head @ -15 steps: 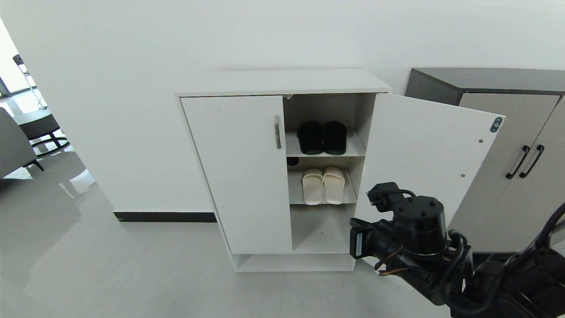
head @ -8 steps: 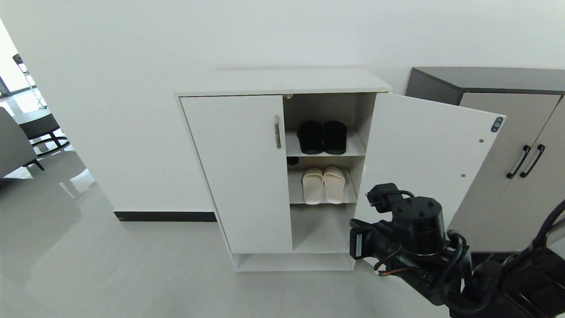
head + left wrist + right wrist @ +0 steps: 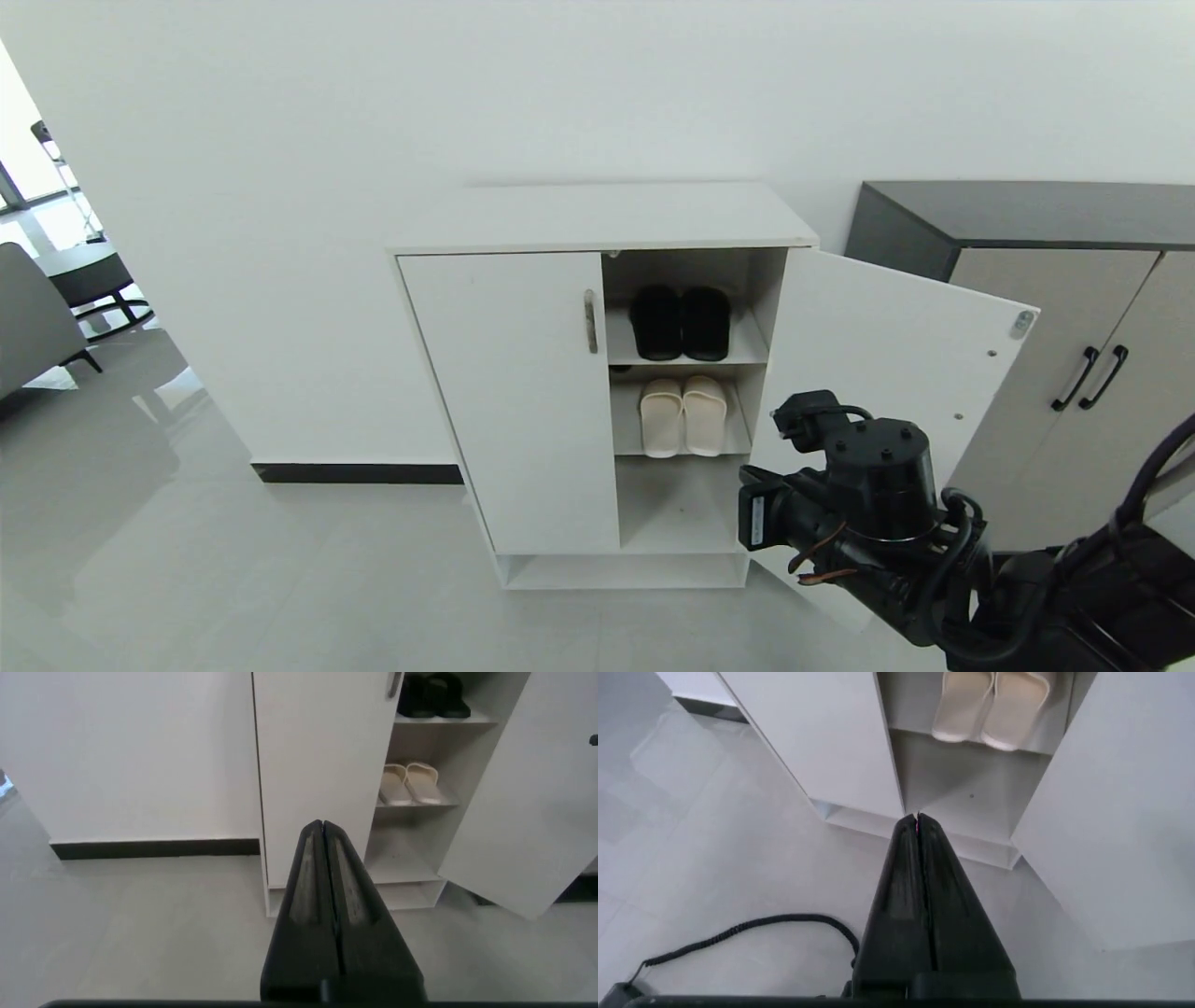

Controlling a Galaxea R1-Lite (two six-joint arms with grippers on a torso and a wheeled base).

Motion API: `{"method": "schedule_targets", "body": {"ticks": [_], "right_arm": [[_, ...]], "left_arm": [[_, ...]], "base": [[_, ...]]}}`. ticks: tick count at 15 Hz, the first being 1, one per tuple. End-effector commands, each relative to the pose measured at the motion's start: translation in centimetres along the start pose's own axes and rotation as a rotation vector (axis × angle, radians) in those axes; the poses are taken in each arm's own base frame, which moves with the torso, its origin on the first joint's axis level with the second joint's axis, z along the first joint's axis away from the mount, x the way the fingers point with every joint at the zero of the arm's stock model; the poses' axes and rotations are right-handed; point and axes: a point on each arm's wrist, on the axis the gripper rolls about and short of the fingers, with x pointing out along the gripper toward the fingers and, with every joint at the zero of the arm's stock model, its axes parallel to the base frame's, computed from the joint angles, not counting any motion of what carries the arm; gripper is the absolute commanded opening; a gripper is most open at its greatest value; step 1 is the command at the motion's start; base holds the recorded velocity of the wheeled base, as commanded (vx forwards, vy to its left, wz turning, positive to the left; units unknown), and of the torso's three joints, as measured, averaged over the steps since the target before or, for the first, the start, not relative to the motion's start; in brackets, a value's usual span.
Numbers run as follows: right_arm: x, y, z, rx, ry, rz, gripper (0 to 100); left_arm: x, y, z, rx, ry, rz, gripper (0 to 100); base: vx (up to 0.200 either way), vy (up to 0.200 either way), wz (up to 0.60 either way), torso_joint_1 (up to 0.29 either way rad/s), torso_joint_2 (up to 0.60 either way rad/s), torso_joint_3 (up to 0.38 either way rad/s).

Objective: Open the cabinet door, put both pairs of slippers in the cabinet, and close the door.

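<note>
The white cabinet stands against the wall, its left door closed and its right door swung open. Black slippers lie on the top shelf and cream slippers on the middle shelf; the bottom shelf is bare. My right arm's wrist hangs low in front of the open door. My right gripper is shut on nothing, above the floor before the bottom shelf, with the cream slippers beyond it. My left gripper is shut and empty, facing the closed door.
A grey cabinet with black handles stands right of the open door. Chairs are far left. Bare tiled floor spreads before the white cabinet. A black cable hangs near my right arm.
The whole head view has shifted: the cabinet now sits lower and slightly smaller in the picture, so the camera moved. Slippers, doors and my right arm look unchanged.
</note>
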Motion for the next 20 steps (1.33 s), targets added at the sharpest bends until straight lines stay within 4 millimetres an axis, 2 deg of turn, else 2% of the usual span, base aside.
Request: {"method": "schedule_targets", "body": {"ticks": [1,20], "right_arm": [[0.07,-0.01,-0.15,-0.002,0.005,-0.001,0],[-0.03,-0.18,-0.44,-0.006,0.015,-0.006,0]], "left_arm": [[0.01,0.0,0.01,0.0,0.001,-0.001,0],[0.01,0.0,0.01,0.0,0.001,-0.001,0]], "base": [[0.0,0.0,0.0,0.212,-0.5,-0.286],[0.0,0.0,0.0,0.246,-0.53,-0.283]]}}
